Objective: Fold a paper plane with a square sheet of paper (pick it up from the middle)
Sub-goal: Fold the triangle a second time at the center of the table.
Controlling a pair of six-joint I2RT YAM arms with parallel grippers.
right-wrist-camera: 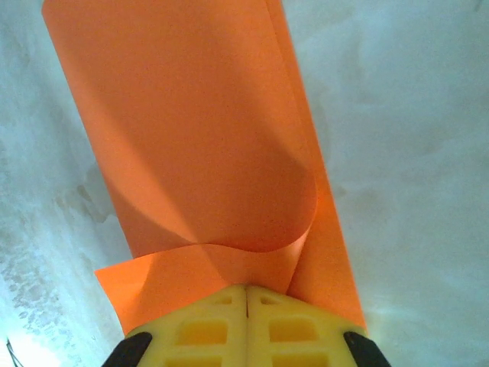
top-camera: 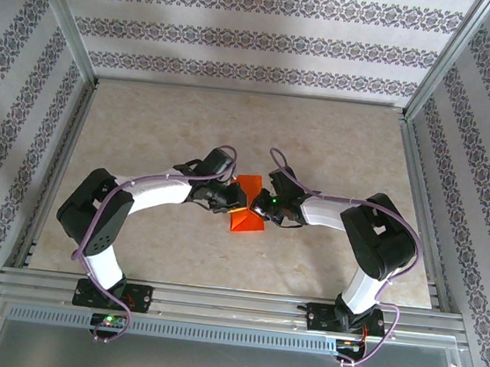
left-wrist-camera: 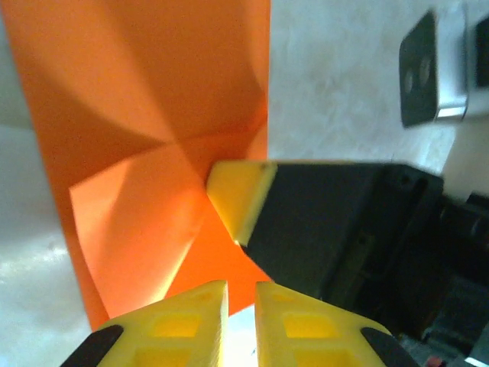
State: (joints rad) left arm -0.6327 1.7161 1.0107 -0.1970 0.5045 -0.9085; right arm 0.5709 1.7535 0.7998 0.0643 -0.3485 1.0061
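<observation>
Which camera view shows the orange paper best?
Right wrist view: the orange paper is large, curled over, pinched between the right fingers. The left wrist view shows a creased part; the top view, a small distant patch.

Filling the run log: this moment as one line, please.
phase: mid-fold | right fingers: shut on orange paper | left fingers: slightly parted, at paper's edge | paper: curled over, creased | site: table centre
</observation>
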